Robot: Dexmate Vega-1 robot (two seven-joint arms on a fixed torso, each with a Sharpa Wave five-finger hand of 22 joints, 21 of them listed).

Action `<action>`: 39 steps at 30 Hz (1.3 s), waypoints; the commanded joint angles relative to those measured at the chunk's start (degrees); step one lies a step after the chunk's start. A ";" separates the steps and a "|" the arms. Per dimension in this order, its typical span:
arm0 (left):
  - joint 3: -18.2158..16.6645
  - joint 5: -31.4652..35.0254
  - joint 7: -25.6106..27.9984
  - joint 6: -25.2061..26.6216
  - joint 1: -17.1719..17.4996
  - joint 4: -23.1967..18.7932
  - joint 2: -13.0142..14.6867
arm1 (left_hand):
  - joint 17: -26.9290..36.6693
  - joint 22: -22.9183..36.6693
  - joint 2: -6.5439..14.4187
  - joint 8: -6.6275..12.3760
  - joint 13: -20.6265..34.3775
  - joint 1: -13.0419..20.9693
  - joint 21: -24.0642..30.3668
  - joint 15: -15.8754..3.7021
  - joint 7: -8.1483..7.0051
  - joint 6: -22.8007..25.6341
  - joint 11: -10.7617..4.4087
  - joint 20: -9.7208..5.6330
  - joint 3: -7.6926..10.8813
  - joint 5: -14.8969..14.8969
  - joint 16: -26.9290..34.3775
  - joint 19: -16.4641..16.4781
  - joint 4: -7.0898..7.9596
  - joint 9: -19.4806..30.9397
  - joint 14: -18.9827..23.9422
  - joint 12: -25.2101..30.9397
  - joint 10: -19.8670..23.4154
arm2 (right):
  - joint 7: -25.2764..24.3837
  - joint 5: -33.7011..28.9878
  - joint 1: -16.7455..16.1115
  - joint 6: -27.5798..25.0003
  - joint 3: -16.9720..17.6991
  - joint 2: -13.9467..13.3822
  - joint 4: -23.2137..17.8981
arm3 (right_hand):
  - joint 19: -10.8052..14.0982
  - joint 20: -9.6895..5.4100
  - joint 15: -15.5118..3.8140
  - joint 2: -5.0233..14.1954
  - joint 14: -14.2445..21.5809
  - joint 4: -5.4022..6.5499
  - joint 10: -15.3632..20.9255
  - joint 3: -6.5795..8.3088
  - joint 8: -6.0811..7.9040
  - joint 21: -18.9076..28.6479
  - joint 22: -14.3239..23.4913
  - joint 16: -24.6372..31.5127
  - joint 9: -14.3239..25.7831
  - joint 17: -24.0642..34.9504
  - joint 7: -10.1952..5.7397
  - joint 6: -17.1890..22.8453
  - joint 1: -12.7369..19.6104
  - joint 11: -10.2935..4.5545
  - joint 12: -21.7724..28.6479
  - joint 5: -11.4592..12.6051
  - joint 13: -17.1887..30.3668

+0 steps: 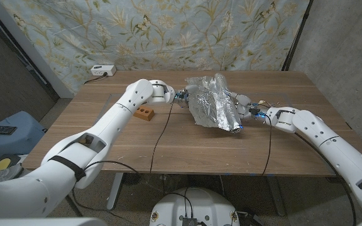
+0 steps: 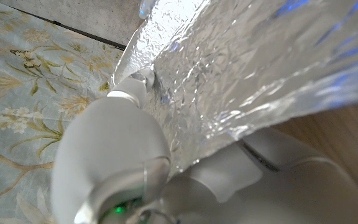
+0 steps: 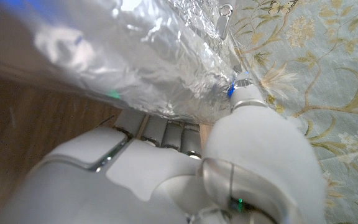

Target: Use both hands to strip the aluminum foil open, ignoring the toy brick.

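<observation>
A crumpled sheet of aluminum foil (image 1: 213,100) is lifted off the table at mid-back, spread between both hands. My left hand (image 1: 182,95) grips its left edge; up close the foil (image 2: 241,68) runs past my left hand (image 2: 129,149), whose fingers close on its rim. My right hand (image 1: 247,107) holds the foil's right lower edge; in the right wrist view the foil (image 3: 129,56) lies over the fingers of my right hand (image 3: 229,155). The orange toy brick (image 1: 144,113) sits on the table under my left forearm, apart from the foil.
A white power strip (image 1: 102,70) lies at the table's back left corner. Black cables (image 1: 162,135) run across the wooden table (image 1: 187,147) to both wrists. A floral cloth hangs behind. A blue stool (image 1: 8,129) stands left of the table.
</observation>
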 commanded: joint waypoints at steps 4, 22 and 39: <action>-0.51 -1.26 1.78 -0.32 1.66 -3.48 1.00 | 0.49 0.31 0.16 0.33 0.49 0.59 0.59 -0.02 0.21 0.60 -0.55 -0.42 0.67 -0.02 0.19 -0.06 0.00 0.64 0.19 0.25 1.34 | 2.32 0.34 -0.80 0.75 0.69 -0.18 0.59 | -0.60 0.39 0.64 -0.36 -1.02 0.43 -1.18 -0.80 -0.45 -0.19 0.00 -0.71 -0.08 -0.12 0.45 -1.24 -1.59 0.52 -0.76 0.23 -0.12; -1.17 -3.49 5.30 -0.06 3.15 -6.65 2.19 | 0.85 0.31 -0.01 0.38 1.42 0.43 1.19 0.06 0.18 0.58 -0.83 -0.58 0.90 -0.06 0.00 -0.09 0.07 0.64 0.46 0.39 1.61 | 4.35 1.58 -1.39 0.50 1.16 0.29 1.81 | -1.04 0.87 1.03 -0.87 -1.73 0.81 -2.27 -1.57 -0.67 -0.80 0.00 -1.82 -0.62 -1.02 0.64 -3.42 -3.06 0.84 -1.79 0.68 -0.45; -0.33 -3.54 5.02 -0.40 2.47 -6.50 3.08 | 1.25 0.29 -0.05 0.44 1.63 0.40 1.72 -0.21 0.03 0.52 -0.85 -0.70 1.17 -0.10 -0.20 -0.26 0.08 0.69 0.60 0.11 1.87 | 6.89 1.16 -0.91 1.13 0.93 1.18 4.07 | -2.26 1.94 1.49 -2.08 -3.32 1.37 -4.00 -2.88 -0.69 -1.81 0.00 -2.99 -1.42 -1.49 0.70 -5.50 -5.26 1.25 -2.89 1.03 -0.27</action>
